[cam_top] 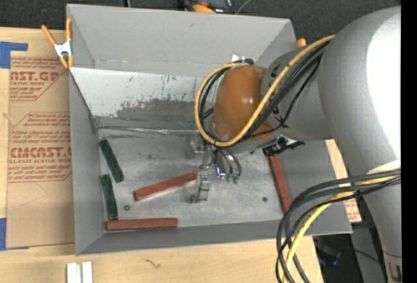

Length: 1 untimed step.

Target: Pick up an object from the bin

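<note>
A dark floor lies behind the grey metal bin (163,89), whose sloped walls run down to a scuffed, flat bottom. The bulky pale arm (365,92) reaches in from the right, with an orange cover (238,102) and looped cables (208,96) at its wrist. On the bottom lie 5 thin sticks, mostly well apart: 2 dark green sticks (111,160) near the left wall, 1 front stick (142,223) of reddish brown along the near wall, 1 right stick (281,184) of the same colour partly under the arm, and 1 slanted reddish-brown stick (163,188) in the middle. The gripper (203,189) hangs low over the right end of that slanted stick, at or just beside it; whether they touch is unclear. The step in hand looks like settling on this stick. To do it well, the gripper should straddle the stick across its narrow width, sink close to the bin's bottom, and close squarely. A grasp this near the end may let the stick droop. How far open the gripper stands cannot be told, and nothing is seen held in it.
</note>
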{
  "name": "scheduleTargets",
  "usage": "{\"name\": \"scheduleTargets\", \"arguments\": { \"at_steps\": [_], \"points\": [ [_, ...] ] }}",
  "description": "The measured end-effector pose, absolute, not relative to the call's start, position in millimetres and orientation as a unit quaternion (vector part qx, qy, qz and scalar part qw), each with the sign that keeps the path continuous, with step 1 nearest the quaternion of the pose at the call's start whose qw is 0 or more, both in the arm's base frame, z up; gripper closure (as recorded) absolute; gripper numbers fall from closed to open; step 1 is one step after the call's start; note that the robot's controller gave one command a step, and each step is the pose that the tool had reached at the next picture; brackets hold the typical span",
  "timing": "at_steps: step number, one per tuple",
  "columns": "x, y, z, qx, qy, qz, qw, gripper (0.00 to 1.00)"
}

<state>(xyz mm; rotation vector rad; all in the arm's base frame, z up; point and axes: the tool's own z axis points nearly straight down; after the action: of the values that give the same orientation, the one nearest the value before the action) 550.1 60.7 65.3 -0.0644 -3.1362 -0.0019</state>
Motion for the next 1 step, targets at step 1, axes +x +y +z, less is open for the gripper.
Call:
{"name": "scheduleTargets", "arguments": {
  "at_steps": [1],
  "points": [
    [568.1, 53.1, 69.9, 0.109, -0.994, 0.0, -0.001, 0.0]
  ]
}}
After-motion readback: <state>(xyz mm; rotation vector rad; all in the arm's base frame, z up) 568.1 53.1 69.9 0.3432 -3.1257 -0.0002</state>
